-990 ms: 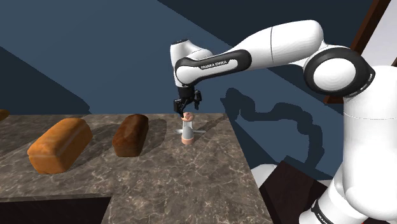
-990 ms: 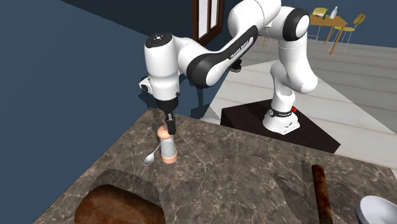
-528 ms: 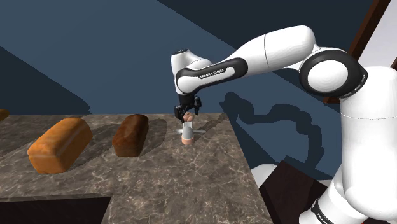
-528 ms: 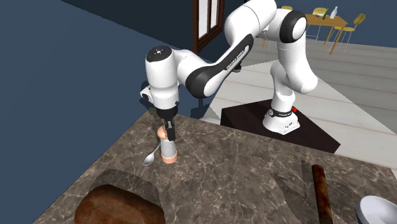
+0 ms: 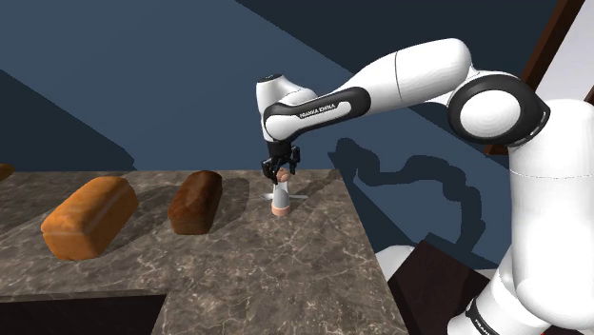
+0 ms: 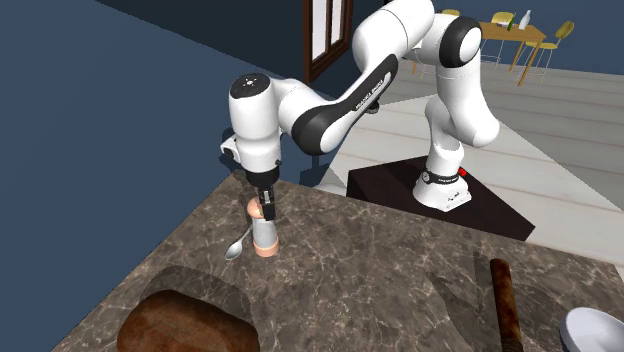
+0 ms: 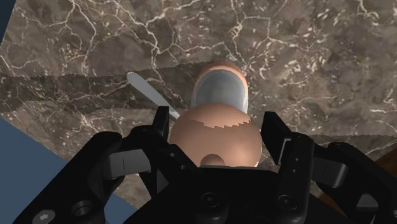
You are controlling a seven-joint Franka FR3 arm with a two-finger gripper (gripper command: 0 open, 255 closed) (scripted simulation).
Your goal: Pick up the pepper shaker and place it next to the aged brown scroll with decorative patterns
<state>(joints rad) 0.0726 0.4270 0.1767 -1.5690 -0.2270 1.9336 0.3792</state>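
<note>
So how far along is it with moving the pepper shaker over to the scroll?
Done: the gripper is down over the pepper shaker, fingers either side of its rounded top. In hand: the grasp; the fingers have closed in and the shaker stands on the marbled counter beside a spoon. Left: lift, carry it across to the brown scroll and set it down beside it.

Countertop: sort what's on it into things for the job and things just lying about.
For the job: pepper shaker; scroll; gripper at the shaker's top.
Lying about: spoon beside the shaker; light loaf; dark loaf; white bowl.
</note>
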